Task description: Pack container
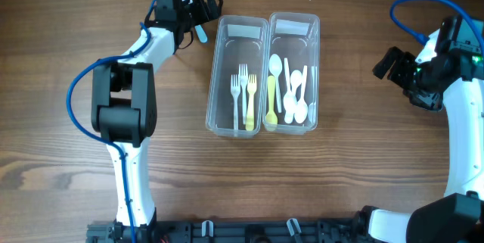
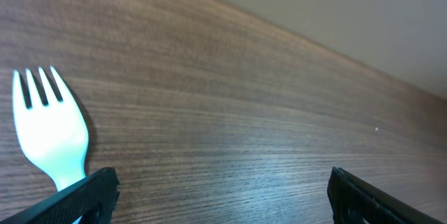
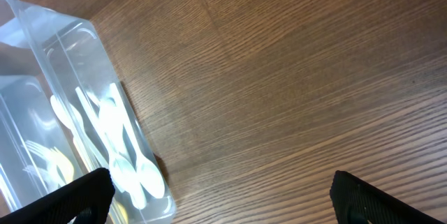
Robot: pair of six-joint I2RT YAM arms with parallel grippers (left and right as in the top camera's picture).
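Two clear plastic containers stand side by side at the table's middle. The left container [image 1: 221,76] holds three forks [image 1: 243,95], two white and one yellow. The right container [image 1: 315,61] holds several white spoons and a yellow one [image 1: 290,91]; it also shows in the right wrist view [image 3: 42,56]. A pale blue fork [image 1: 201,32] lies on the wood just left of the containers' far end. In the left wrist view the fork [image 2: 50,130] sits beside my left finger. My left gripper [image 1: 206,6] [image 2: 223,185] is open over the table. My right gripper [image 1: 387,64] [image 3: 220,185] is open and empty, right of the containers.
The wooden table's far edge [image 2: 335,35] runs close behind the left gripper. Blue cables loop off both arms. Bare wood [image 3: 293,98] lies between the right gripper and the containers.
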